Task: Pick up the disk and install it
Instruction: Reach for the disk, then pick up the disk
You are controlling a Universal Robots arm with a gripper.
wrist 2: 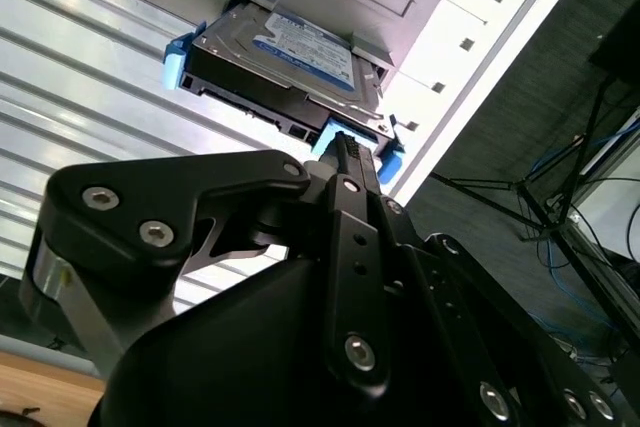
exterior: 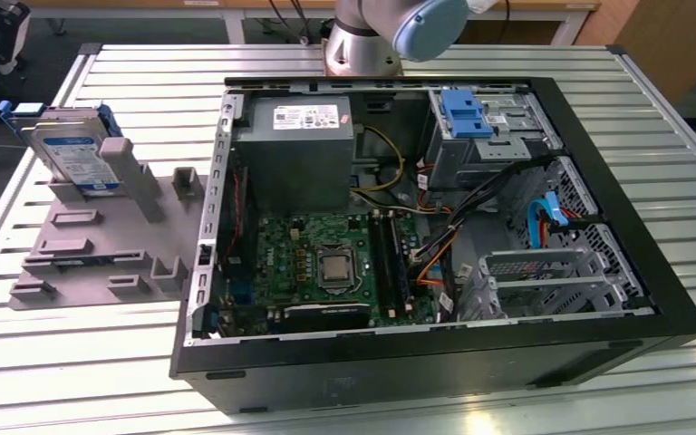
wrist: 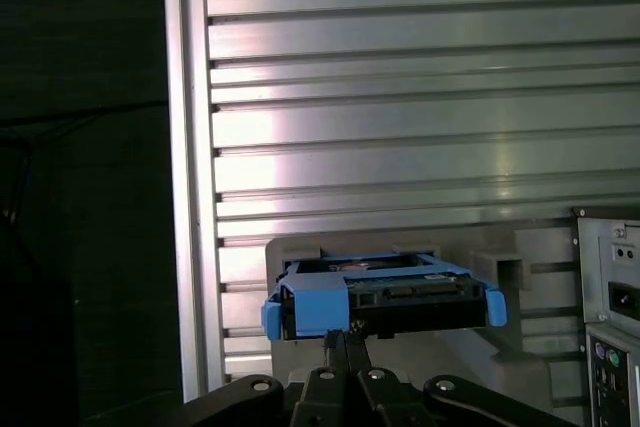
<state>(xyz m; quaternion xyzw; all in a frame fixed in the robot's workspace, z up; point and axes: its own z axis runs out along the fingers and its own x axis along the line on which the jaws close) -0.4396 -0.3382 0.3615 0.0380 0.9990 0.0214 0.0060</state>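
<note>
The disk, a silver drive with a white-and-blue label in a blue rail frame, stands on edge in a grey holder at the exterior view's left, outside the computer case. Both wrist views show the disk ahead of my gripper. The black fingers lie together with nothing between them, pointing at the disk's blue rail end. The exterior view shows the gripper just above the disk, apart from it.
The open computer case lies on the slatted metal table. Inside are a grey power-supply box, the motherboard and a drive bay with a bare blue bracket. The arm's base stands behind the case.
</note>
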